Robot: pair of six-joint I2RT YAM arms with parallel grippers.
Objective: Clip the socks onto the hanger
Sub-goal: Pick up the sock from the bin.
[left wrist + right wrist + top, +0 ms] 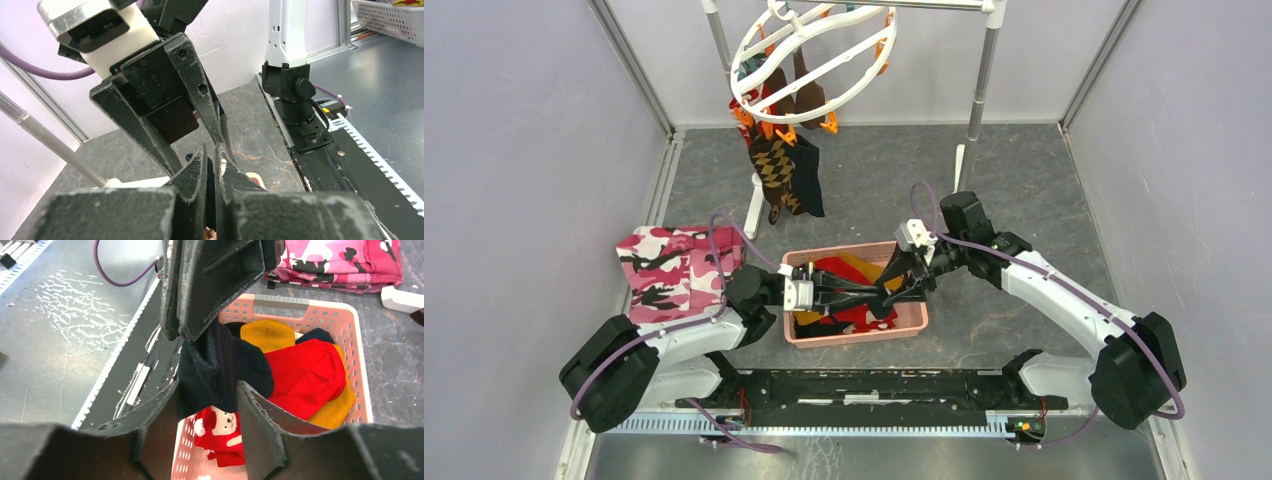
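Observation:
The white round hanger hangs at the back, with argyle, brown and dark socks clipped under it. Both grippers meet over the pink basket. My left gripper is shut on a navy sock, which hangs from its fingers. My right gripper is open, one finger on each side of that sock. Red, mustard and red bear-print socks lie in the basket.
A pink-white-black camouflage cloth lies left of the basket. The metal rack's poles stand at the back, its white feet on the dark floor. Grey walls close in both sides.

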